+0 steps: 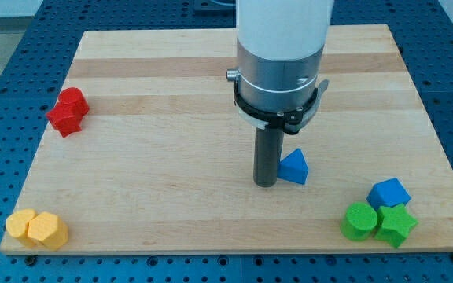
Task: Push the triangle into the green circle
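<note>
A blue triangle block [294,167] lies right of the board's middle, toward the view's bottom. A green circle block [359,220] sits at the bottom right, well to the right and below the triangle. My tip [266,184] rests on the board just left of the triangle, touching or nearly touching its left side.
A green star block [396,225] and a blue block [389,193] crowd the green circle's right side. Red blocks [68,111] sit at the left edge. Two yellow blocks [36,229] sit at the bottom left corner. The wooden board [171,157] lies on a blue perforated table.
</note>
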You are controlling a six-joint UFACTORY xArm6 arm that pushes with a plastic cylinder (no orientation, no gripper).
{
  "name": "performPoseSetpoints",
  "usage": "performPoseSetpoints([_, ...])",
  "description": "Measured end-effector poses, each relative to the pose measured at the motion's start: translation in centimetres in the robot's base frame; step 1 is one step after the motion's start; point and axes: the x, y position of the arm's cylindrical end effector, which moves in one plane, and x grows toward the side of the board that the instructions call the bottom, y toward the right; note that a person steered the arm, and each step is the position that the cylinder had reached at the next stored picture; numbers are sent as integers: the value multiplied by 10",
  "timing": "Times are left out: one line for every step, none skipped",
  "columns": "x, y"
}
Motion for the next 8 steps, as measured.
performPoseSetpoints([-11, -4])
performPoseSetpoints([-17, 10])
performPoseSetpoints([-17, 48])
performPoseSetpoints([-30, 47])
performPoseSetpoints([-55, 41])
performPoseSetpoints([-49, 41])
performPoseSetpoints([-17, 44])
performPoseSetpoints([6, 54])
